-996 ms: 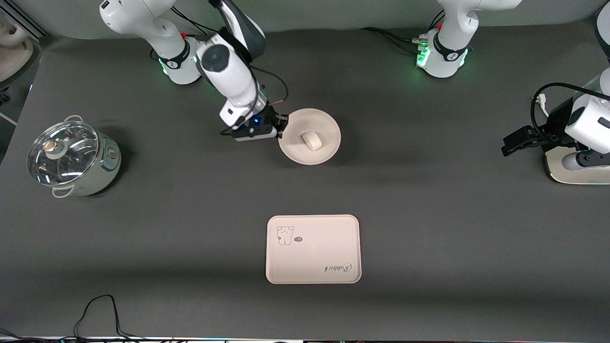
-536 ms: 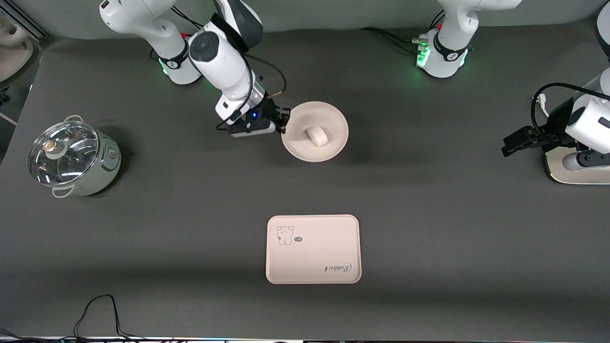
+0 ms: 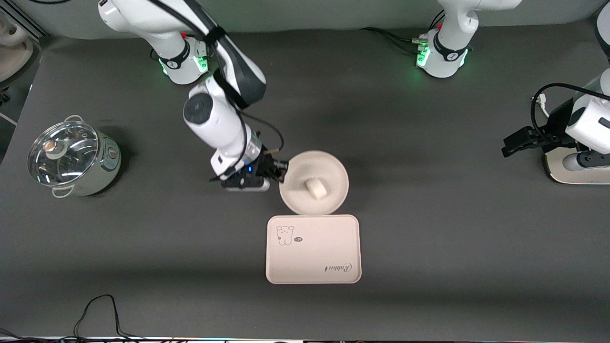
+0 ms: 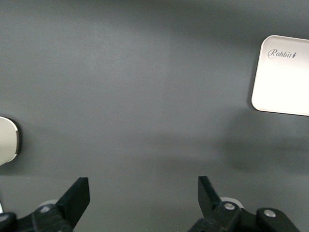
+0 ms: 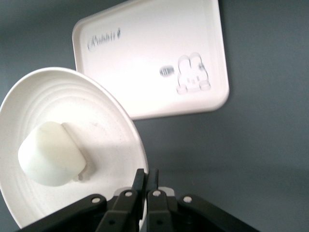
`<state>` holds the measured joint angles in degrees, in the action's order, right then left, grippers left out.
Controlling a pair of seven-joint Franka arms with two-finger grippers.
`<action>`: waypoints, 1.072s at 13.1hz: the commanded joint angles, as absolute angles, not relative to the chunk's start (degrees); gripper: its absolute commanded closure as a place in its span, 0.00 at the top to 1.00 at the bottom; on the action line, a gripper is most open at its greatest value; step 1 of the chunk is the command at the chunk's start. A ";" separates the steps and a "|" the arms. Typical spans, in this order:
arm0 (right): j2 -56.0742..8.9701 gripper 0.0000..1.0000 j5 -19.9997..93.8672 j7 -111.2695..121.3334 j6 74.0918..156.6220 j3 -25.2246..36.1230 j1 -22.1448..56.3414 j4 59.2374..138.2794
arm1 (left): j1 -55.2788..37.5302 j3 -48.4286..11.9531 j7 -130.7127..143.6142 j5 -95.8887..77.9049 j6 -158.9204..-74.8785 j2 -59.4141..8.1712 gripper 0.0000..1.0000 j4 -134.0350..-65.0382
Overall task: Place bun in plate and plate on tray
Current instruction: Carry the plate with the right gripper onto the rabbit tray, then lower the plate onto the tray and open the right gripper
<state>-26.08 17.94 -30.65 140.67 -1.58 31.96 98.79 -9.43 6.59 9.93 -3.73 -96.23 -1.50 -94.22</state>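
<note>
The round cream plate (image 3: 330,167) hangs in the air over the dark mat, and its rim overlaps the tray's edge on the robots' side. The white bun (image 3: 316,188) lies in the plate. My right gripper (image 3: 281,172) is shut on the plate's rim. In the right wrist view the fingers (image 5: 141,180) pinch the rim of the plate (image 5: 72,106), with the bun (image 5: 50,153) in it and the tray (image 5: 145,58) below. The tray (image 3: 312,250), rectangular with a rabbit drawing, lies flat. My left gripper (image 3: 510,145) waits open over the left arm's end of the table, its jaws (image 4: 143,186) holding nothing.
A pot with a glass lid (image 3: 71,157) stands at the right arm's end of the table. A white rounded object (image 3: 572,174) sits under the left arm. A black cable (image 3: 100,309) loops near the table's front edge. The tray's corner (image 4: 285,77) shows in the left wrist view.
The right gripper lifted the plate with the bun off the table and carried it toward the front camera, up to the tray's edge. The left arm has not moved.
</note>
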 commanded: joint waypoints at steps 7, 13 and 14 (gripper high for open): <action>-51.05 0.00 18.81 -29.44 130.60 -1.05 27.95 62.33 | -9.23 6.68 -0.26 -1.05 -97.03 -1.67 1.00 -93.43; -58.26 0.00 18.81 -29.09 136.66 -0.97 27.95 62.58 | -9.58 6.68 -0.35 -0.26 -96.94 -1.67 1.00 -93.08; -58.88 0.00 18.72 -29.00 138.24 -0.97 28.04 62.67 | -9.58 6.68 -0.35 -0.26 -96.86 -1.67 1.00 -93.08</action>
<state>-56.08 17.94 -30.50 136.02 -1.07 27.81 65.43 -9.33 6.47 0.71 -0.95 -96.90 -1.55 -93.90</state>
